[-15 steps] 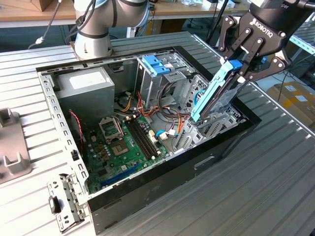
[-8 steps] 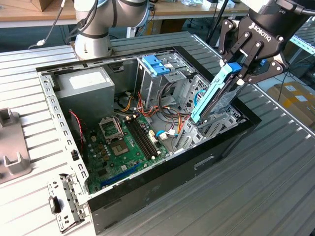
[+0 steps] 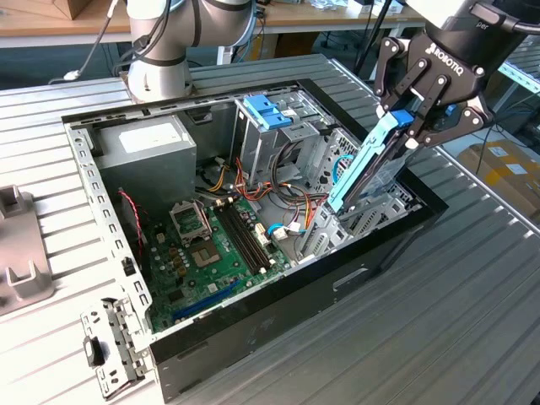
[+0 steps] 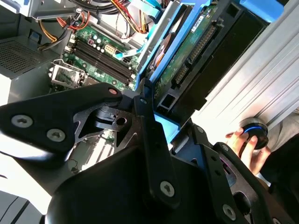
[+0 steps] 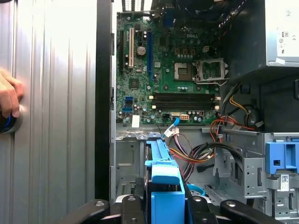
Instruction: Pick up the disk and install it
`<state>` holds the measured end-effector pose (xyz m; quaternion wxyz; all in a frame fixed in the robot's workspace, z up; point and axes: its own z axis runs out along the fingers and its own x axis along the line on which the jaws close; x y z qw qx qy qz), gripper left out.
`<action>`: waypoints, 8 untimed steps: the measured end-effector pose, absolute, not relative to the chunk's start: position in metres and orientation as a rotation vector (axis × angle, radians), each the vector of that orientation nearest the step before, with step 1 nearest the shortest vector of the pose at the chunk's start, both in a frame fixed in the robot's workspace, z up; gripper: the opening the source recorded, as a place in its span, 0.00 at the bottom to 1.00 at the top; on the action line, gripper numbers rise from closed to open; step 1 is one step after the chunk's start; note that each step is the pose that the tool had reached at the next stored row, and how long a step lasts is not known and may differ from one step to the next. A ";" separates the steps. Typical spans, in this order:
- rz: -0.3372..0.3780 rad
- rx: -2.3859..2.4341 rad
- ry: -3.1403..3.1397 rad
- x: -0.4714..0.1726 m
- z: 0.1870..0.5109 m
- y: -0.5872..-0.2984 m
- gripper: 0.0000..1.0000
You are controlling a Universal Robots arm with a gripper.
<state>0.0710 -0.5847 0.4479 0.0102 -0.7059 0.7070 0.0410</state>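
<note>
The black gripper [image 3: 413, 118] pinches the upper end of the flat silver-grey disk in its blue plastic carrier [image 3: 364, 164], tilted over the grey metal bay [image 3: 381, 211] of the open black computer case [image 3: 278, 314]; I'd square it to the slot and lower gently.

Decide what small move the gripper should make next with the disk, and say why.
Probably ease the disk down along its tilt: the gripper clamps its upper end, while its lower end hangs inside the open case, over the metal bay, not yet seated.

Gripper [image 3: 410, 118] tilted steeply downward, clamped tight on the disk [image 3: 359, 173]
</note>
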 end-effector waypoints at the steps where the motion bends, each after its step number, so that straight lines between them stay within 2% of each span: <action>1: 0.128 -2.204 2.207 0.071 0.448 -0.585 0.37; 8: 0.128 -2.207 2.203 0.071 0.446 -0.581 0.37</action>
